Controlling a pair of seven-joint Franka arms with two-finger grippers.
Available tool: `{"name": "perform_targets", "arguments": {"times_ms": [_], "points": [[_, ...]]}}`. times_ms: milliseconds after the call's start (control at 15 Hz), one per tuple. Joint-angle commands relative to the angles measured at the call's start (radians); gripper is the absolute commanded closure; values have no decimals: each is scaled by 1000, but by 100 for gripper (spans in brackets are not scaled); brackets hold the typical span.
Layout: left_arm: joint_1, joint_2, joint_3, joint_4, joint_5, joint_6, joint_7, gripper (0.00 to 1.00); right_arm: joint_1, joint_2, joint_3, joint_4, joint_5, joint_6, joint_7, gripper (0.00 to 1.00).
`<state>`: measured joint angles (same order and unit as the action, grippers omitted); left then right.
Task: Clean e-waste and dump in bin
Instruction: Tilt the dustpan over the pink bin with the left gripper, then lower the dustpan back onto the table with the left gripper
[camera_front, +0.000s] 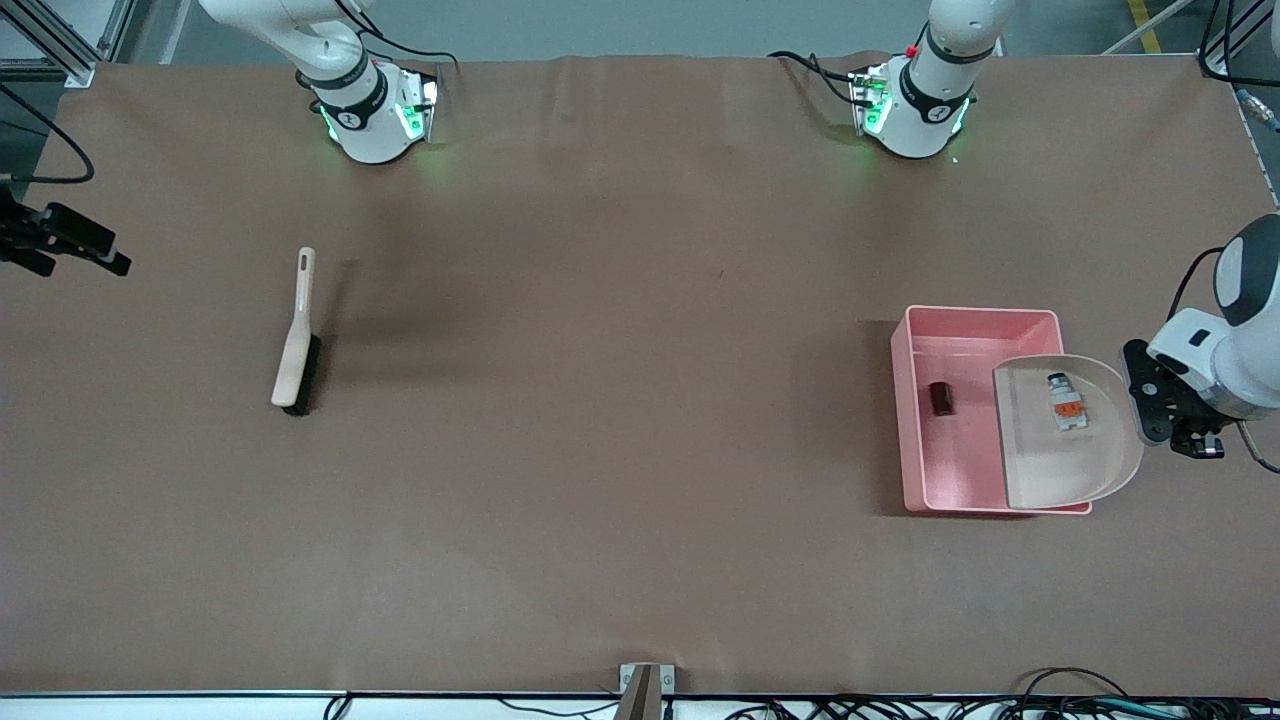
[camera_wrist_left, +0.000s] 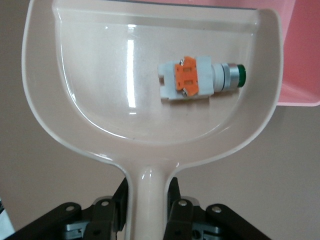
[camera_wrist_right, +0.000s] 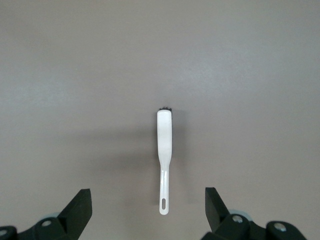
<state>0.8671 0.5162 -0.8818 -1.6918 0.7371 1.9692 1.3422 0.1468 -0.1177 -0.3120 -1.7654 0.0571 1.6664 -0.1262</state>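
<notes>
Left gripper (camera_wrist_left: 147, 212) clamps the dustpan (camera_front: 1070, 435) handle, pan over the pink bin (camera_front: 975, 325) to tip the white-grey component (camera_front: 1065, 402) in. Maroon-black block (camera_front: 941, 398) already binned. Right gripper (camera_wrist_right: 147, 210) wide, moving high over the brush (camera_front: 297, 335).

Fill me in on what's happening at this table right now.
The left gripper is shut on the handle of the dustpan, holding it over the pink bin. The white-grey component lies in the pan; the dark block is already in the bin. The right gripper is moving, open, high above the brush lying toward the right arm's end of the table.
</notes>
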Motion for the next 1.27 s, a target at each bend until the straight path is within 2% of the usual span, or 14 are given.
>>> {"name": "perform_targets", "arguments": {"times_ms": [0,201,334,535,668,802,936,1203], "points": [[-2,-62,15,-32,51,2,-8,100,16,7,14,78,-22,-66,39,0],[-14,-90,15,-38,56,-1,-8,100,74,10,19,75,-59,-71,141,0],[-26,-116,15,-40,56,-1,-9,100,70,10,39,86,-63,-97,184,0],[-54,-160,15,-43,56,-13,-8,100,-103,13,224,134,-88,-103,181,0],[-59,-165,12,-23,54,-18,-3,100,-136,47,238,202,-85,-128,181,0],[-95,-159,9,35,35,-47,-9,100,-173,81,258,263,-76,-165,181,0],[-144,-166,12,61,-31,-53,-20,100,-217,86,297,274,-72,-178,186,0],[-240,-188,53,73,-284,-50,-106,100,-225,86,303,276,-72,-178,194,0]]}}
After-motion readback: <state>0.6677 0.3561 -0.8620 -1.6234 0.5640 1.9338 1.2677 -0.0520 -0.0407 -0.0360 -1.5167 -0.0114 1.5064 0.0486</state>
